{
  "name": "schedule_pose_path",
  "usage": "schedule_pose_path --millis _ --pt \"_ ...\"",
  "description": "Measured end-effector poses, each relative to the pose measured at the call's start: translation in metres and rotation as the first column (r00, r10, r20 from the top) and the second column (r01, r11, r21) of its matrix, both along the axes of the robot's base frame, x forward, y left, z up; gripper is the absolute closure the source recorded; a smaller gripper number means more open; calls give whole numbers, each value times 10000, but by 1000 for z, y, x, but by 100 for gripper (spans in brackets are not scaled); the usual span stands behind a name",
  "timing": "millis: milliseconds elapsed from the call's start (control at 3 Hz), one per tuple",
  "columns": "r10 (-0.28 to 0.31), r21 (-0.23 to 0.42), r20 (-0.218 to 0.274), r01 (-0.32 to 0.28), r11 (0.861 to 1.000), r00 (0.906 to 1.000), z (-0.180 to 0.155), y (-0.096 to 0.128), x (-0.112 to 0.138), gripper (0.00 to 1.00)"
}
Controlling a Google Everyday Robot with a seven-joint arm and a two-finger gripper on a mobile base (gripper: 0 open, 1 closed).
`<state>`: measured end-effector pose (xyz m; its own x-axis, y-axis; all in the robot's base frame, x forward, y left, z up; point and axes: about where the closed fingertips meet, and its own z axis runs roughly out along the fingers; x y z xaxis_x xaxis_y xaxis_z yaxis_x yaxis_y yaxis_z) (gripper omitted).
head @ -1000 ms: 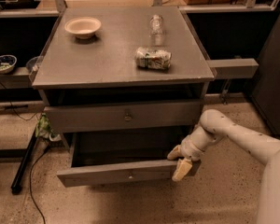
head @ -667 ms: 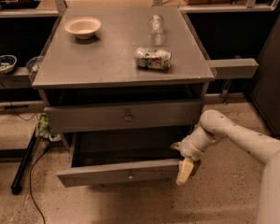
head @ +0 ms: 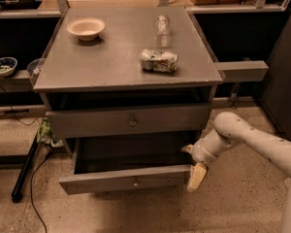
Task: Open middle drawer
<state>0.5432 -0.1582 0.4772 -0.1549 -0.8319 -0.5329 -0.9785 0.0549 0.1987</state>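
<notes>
The grey wooden cabinet (head: 111,62) fills the middle of the camera view. Its middle drawer (head: 111,181) stands pulled out, showing a dark interior and a small round knob (head: 135,182) on its flat front. Above it, the top drawer (head: 131,121) is partly pulled out. My gripper (head: 194,166) sits at the right end of the middle drawer's front, at the corner. The white arm (head: 252,140) reaches in from the lower right.
On the cabinet top lie a cream bowl (head: 86,28), a crushed can (head: 158,60) and a clear bottle (head: 162,25). A low shelf with a patterned bowl (head: 4,66) is at the left, with a black pole (head: 24,171) and cables on the floor. A dark unit (head: 281,57) stands at the right.
The gripper has shifted slightly to the right at the drawer's corner. The middle drawer stays pulled out about as far as before.
</notes>
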Motion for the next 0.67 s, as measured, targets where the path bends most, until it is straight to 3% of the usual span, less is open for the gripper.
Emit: schedule_pose_path --millis 333,667 --pt "-963 -245 774 985 9948 9923 48 -40 -11 0" --pt "-2680 -435 1405 2764 9601 9531 87 -114 -35 0"
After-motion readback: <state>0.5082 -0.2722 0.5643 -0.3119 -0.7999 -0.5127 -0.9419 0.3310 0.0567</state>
